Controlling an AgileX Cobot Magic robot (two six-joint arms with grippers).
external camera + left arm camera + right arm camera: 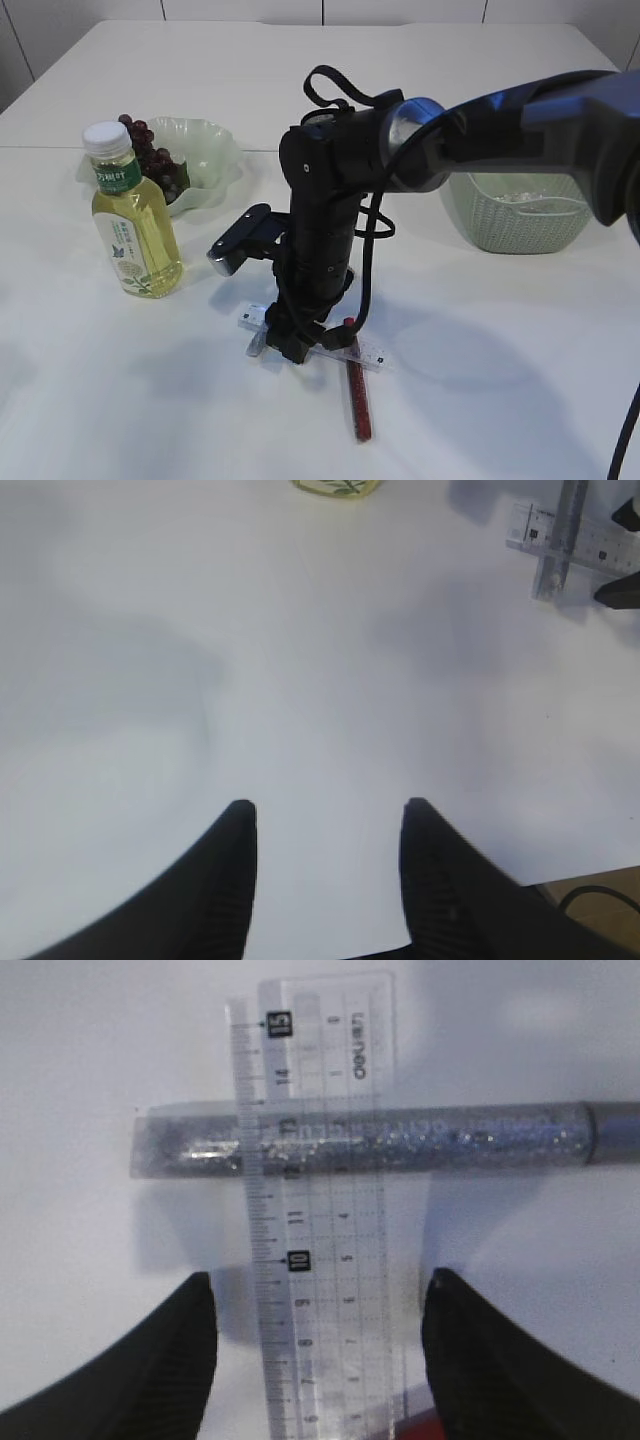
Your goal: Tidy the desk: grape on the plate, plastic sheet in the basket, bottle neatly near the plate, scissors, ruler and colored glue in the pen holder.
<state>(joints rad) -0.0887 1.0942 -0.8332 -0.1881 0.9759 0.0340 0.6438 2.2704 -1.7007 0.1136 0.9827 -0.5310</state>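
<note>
At the lower centre of the exterior view, the right gripper (300,345) is lowered over a clear flat plastic ruler (320,1220) that lies across a silver glitter glue tube (360,1140). In the right wrist view the black fingers (160,1360) are seen spread apart to either side of the ruler, with nothing yet held. A red glitter glue tube (358,395) lies just beside them, towards the lower edge.

The ruler is judged light, stiff and slippery, and so thin that it is best pinched across its width at the part propped up by the tube. The tube beneath may well roll when disturbed.

The left gripper (325,880) is held open above bare white table (300,680).

At upper left, purple grapes (155,160) are seen on the pale green scalloped plate (205,150), with the yellow-green drink bottle (132,215) near it. The pale green woven basket (515,220) stands at right.
</note>
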